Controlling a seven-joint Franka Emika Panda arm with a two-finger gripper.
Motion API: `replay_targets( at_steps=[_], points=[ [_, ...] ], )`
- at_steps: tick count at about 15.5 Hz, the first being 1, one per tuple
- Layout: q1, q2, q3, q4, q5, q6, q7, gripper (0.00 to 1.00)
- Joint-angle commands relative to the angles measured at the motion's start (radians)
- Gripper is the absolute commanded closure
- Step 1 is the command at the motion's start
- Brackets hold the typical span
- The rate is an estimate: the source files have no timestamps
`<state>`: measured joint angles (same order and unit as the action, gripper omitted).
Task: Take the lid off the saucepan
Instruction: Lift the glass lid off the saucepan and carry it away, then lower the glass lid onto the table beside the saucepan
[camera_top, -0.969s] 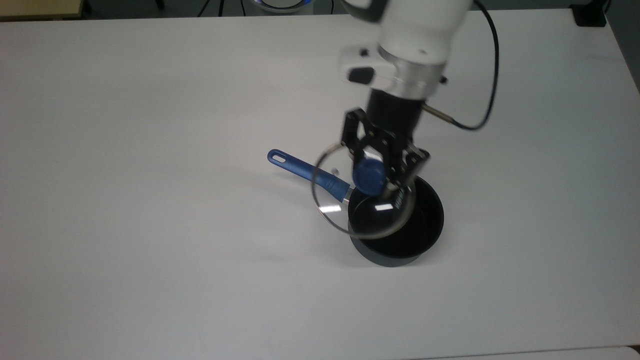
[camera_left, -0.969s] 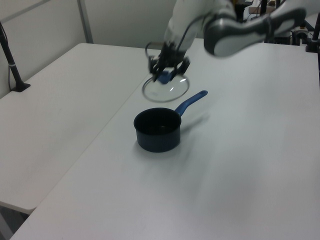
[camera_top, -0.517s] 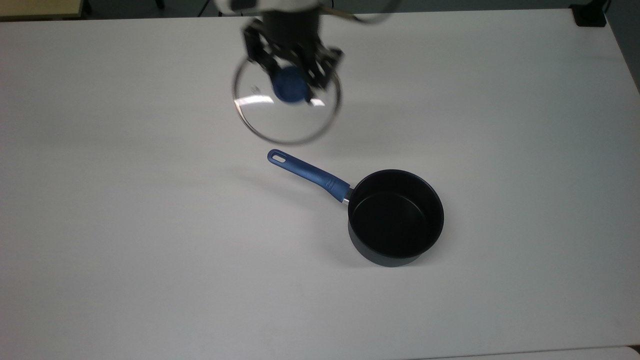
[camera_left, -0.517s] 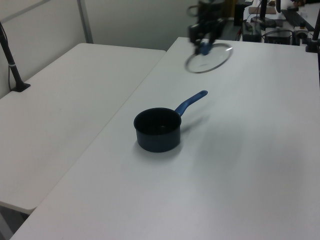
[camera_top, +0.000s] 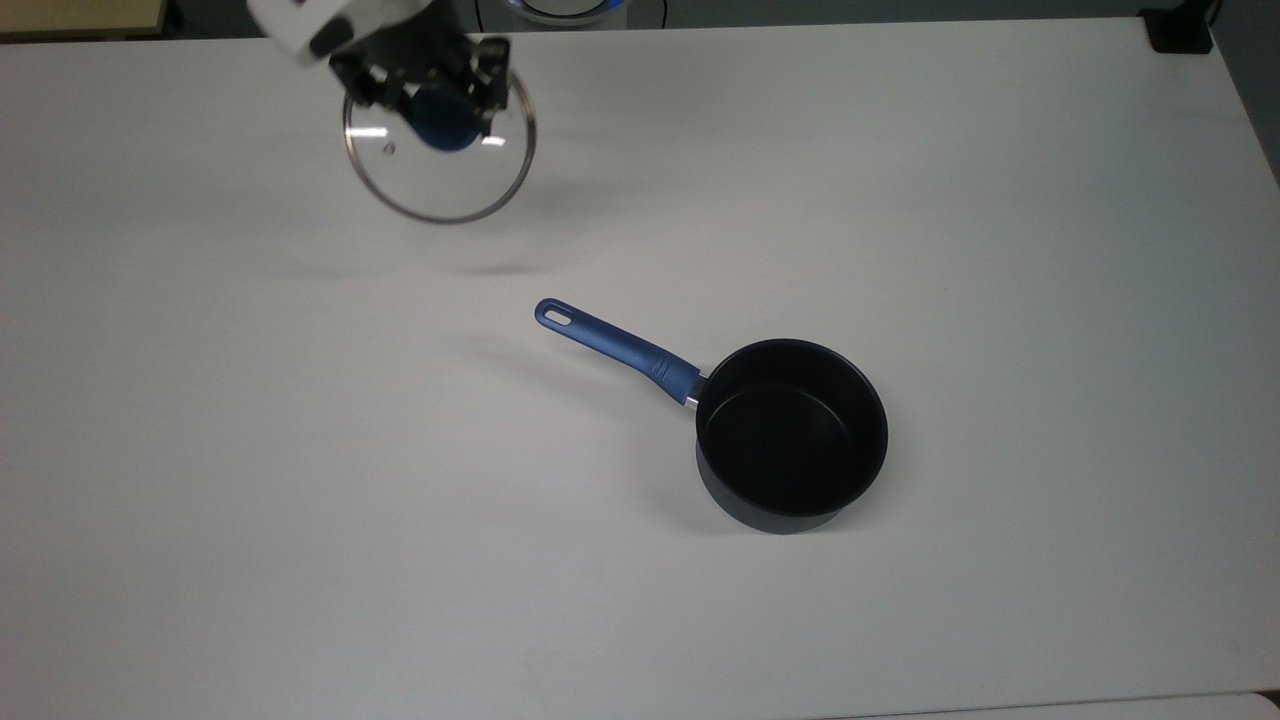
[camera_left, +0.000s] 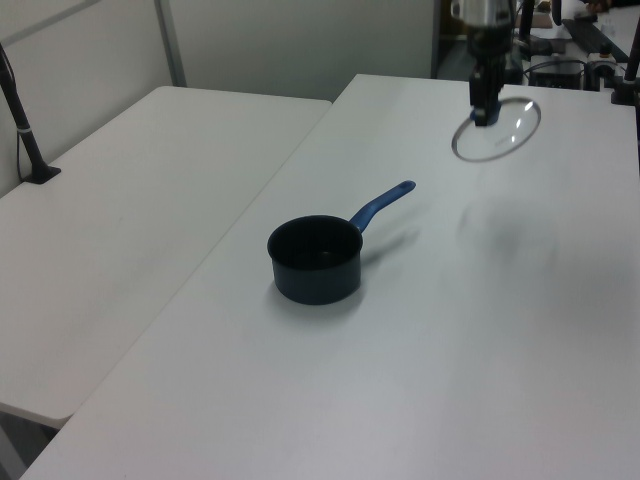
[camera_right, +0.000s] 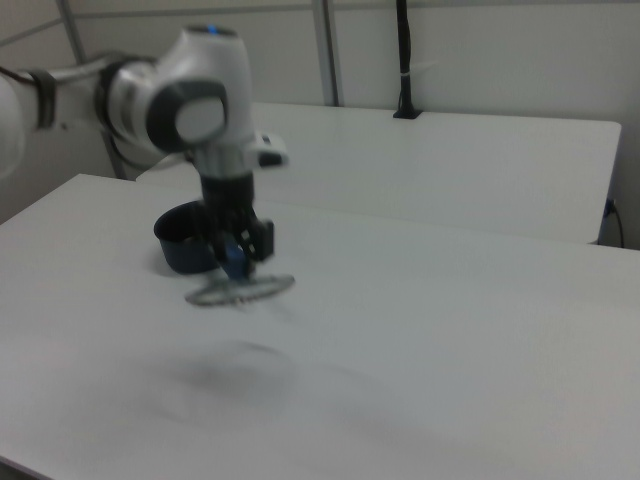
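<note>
Lid (camera_top: 440, 160) now carried far from saucepan (camera_top: 790, 435), up at top view's upper left, hanging above table (camera_top: 1000, 200). Gripper (camera_top: 437, 105) clamped on blue knob. Pot open; removal effectively done, only setting down left.

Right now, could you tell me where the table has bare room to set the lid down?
The table is bare around the pan. The lid hangs in the pincer over a free patch beyond the handle's tip. Only the pan's spot is taken.

Navy saucepan (camera_top: 790, 440) — clear lid (camera_top: 438, 165), blue knob.
</note>
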<state>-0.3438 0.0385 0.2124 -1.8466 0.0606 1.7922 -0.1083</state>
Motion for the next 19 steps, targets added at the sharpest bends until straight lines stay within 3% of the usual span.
replay_targets(
  at_steps=[1,3,9,10,12,14,16,19],
  points=[
    [-0.04,-0.04,-0.002,-0.247,0.027,0.253,-0.106,0.48],
    [-0.041,-0.029,-0.002,-0.321,0.033,0.35,-0.128,0.5],
    [-0.026,0.02,-0.002,-0.345,0.031,0.363,-0.12,0.5],
    [-0.026,0.027,-0.001,-0.345,0.03,0.363,-0.117,0.47],
    [-0.029,0.026,-0.002,-0.342,0.031,0.351,-0.113,0.23],
    [-0.034,0.021,-0.002,-0.335,0.031,0.322,-0.111,0.07],
    [-0.035,0.015,-0.002,-0.318,0.031,0.288,-0.087,0.0],
    [-0.03,0.014,-0.002,-0.228,0.03,0.204,0.001,0.0]
  ],
)
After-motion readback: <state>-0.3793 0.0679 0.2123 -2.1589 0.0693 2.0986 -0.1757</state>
